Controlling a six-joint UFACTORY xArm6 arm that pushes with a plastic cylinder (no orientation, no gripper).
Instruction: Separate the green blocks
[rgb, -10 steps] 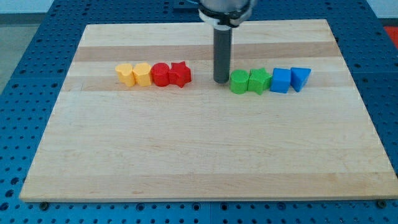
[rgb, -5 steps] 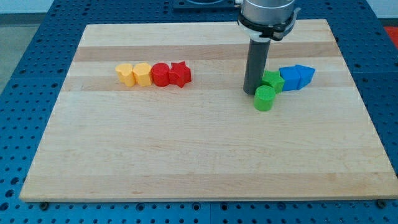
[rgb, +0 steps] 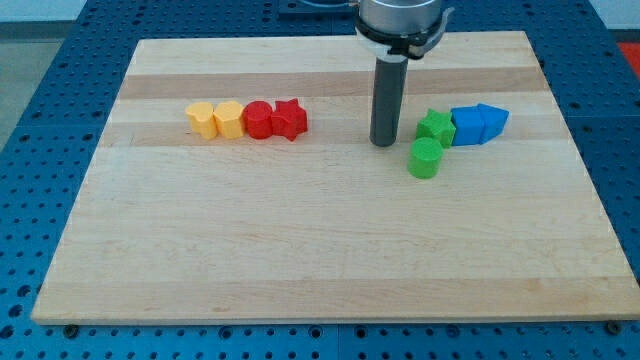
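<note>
Two green blocks sit right of the board's middle. A green cylinder lies just below and left of a green star-shaped block, and the two touch or nearly touch. My tip rests on the board a short way left of both green blocks, apart from them. The dark rod rises straight up from it.
Two blue blocks sit against the green star's right side. At the view's left stands a row of two yellow blocks, a red cylinder and a red star. The wooden board lies on a blue perforated table.
My tip pushed right into the green blocks, knocking the cylinder down and shoving the star and blue blocks right. It has since drawn back left, away from them.
</note>
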